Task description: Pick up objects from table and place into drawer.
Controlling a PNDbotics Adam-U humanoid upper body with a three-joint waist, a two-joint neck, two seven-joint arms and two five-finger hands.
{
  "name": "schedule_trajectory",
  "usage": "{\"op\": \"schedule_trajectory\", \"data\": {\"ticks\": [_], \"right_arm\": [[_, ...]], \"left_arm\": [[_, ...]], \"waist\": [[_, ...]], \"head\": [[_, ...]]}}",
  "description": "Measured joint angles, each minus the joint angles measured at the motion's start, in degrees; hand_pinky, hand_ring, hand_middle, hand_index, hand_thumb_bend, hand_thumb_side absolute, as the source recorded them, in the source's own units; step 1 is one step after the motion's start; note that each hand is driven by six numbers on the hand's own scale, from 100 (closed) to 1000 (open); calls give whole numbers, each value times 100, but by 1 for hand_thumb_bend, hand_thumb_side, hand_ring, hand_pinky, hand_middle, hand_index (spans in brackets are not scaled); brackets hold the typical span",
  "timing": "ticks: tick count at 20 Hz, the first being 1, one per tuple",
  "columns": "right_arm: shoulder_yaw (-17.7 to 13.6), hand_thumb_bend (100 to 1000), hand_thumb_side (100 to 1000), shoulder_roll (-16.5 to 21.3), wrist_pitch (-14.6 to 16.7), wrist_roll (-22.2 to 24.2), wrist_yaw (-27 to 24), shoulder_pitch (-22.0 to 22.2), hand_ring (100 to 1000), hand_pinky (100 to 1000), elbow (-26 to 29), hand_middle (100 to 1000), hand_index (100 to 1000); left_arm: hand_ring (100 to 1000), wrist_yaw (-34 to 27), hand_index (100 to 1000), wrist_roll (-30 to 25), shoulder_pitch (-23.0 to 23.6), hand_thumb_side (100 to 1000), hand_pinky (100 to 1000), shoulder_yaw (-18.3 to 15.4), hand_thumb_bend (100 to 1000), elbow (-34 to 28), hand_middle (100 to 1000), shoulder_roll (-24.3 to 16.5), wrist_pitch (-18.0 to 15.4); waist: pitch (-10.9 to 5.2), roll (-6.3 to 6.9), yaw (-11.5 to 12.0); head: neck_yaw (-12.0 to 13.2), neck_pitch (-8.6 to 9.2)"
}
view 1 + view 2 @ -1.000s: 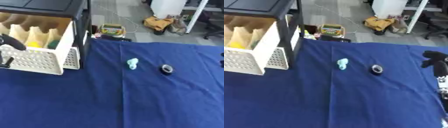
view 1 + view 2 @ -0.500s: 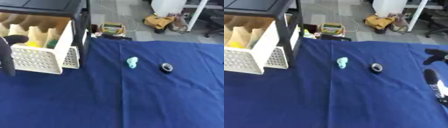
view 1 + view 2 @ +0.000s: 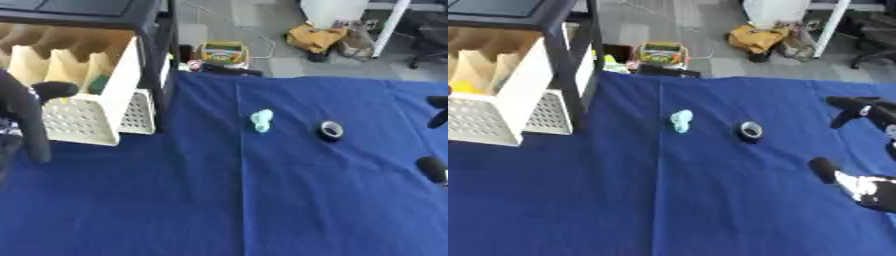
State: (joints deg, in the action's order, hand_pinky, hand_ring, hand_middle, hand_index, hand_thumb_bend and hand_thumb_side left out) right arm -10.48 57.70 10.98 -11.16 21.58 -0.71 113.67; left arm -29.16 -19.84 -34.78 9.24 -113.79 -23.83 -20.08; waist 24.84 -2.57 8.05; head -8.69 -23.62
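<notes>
Fingers [image 3: 852, 105] spread and straight on the right hand [image 3: 866, 187] at the right edge, holding nothing, palm hovering over the blue cloth of the worktop [image 3: 667, 200]. Left hand [image 3: 24, 117] hanging at the left edge in front of the drawer [image 3: 83, 107], dark fingers angled upward, relaxed and empty too.

Two things waiting out on the cloth: a small pale-green object [image 3: 261, 120] near the middle, and just to its right, apart from it, a black ring-shaped piece [image 3: 330, 130], possibly a roll of tape, though hard to say for sure. Neither touched by a hand. Drawer pulled out from the black cabinet [image 3: 149, 45], white perforated front, tall pale dividers inside, something yellow [image 3: 467, 88] and something green [image 3: 98, 84] sitting in its compartments.

Judging by the layout, between picks: nothing in hand, objects still on the worktop, so a reach comes next. Right hand nearest the black ring; next move calls for bringing the fingers over it, closing round it, then a long carry across to the drawer on the left. Pale-green object closer to the drawer, a fair job for either hand.

No legible writing anywhere; a colourful printed box [image 3: 222, 51] on the floor beyond the worktop, lettering unreadable.
</notes>
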Motion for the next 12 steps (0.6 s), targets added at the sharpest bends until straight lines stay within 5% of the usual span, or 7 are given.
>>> {"op": "schedule_trajectory", "data": {"ticks": [12], "right_arm": [[148,499,753,541,-622,787,-448,-651,834,728,-6,603,966]], "left_arm": [[381,103,833,-183,31,735,852,87,100,0,560,175,152]], "waist": [[76,-8,-8]], "head": [[-72,52]]}}
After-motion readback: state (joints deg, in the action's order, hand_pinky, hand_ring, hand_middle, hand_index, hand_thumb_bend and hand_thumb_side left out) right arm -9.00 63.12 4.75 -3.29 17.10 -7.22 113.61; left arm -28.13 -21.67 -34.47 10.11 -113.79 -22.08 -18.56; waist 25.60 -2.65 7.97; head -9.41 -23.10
